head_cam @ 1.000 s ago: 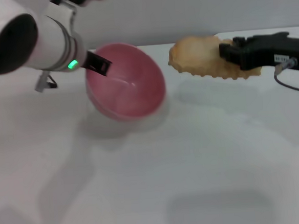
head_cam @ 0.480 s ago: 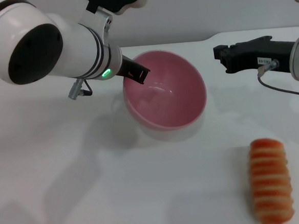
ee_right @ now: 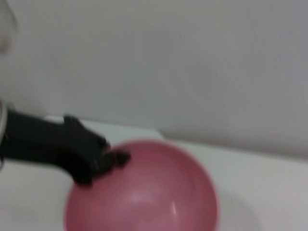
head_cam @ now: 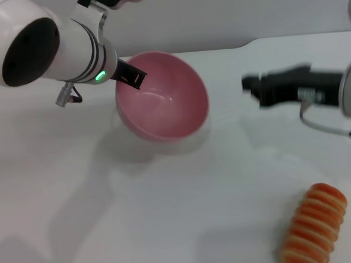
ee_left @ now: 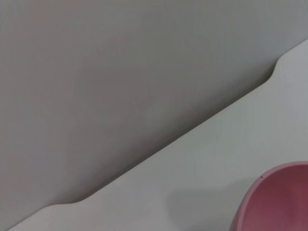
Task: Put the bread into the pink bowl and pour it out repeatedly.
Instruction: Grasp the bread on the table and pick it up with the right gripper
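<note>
The left gripper [head_cam: 132,78] has its dark fingers [ee_right: 108,161] clamped on the rim of the pink bowl [head_cam: 162,97], at the bowl's upper-left edge in the head view; the right wrist view shows the same grip, black fingers closing over the rim from the left of that frame. The bowl is tilted, its glossy inside turned toward the camera and to the right, and it holds nothing. Compared with half a second ago it has shifted left and slightly up in the head frame, and the white left arm with its green light has drawn back toward the upper left with it. The right gripper [head_cam: 252,90] hangs at centre right of the head view, above the white desk [head_cam: 139,218], apart from the bowl and pointing at it; whether its fingers are apart or together cannot be told. It sits lower and a little farther left than before. The bread [head_cam: 312,224] lies on the desk at the lower right of the frame, well apart from the bowl, now angled with its upper end leaning right, where earlier it lay almost straight up and down.
</note>
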